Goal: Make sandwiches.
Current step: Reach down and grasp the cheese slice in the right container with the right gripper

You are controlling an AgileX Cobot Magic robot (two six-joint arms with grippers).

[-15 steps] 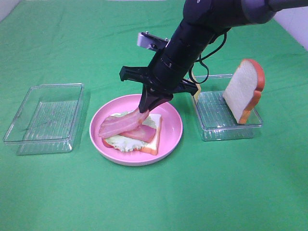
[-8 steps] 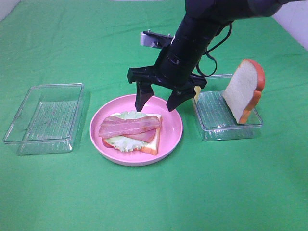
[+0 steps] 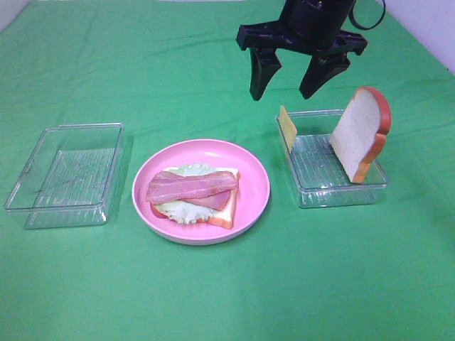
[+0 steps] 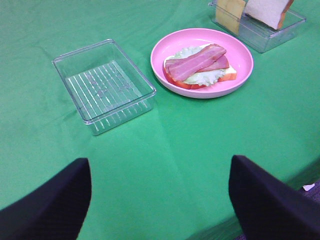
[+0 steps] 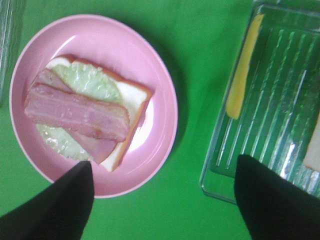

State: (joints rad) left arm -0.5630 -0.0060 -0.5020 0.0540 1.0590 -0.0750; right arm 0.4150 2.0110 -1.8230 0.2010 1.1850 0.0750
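sandwiches (image 3: 193, 195) — one bread slice, lettuce, two bacon strips, untopped.

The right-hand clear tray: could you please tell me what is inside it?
A cheese slice leans on one wall and a bread slice stands on edge. The tray floor behind the bread is hidden.

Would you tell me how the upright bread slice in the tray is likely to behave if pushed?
The bread stands tilted on its narrow edge, so a nudge would probably tip it over. It holds its shape upright, so it is likely stiff. The clear tray looks smooth, so it might slide.
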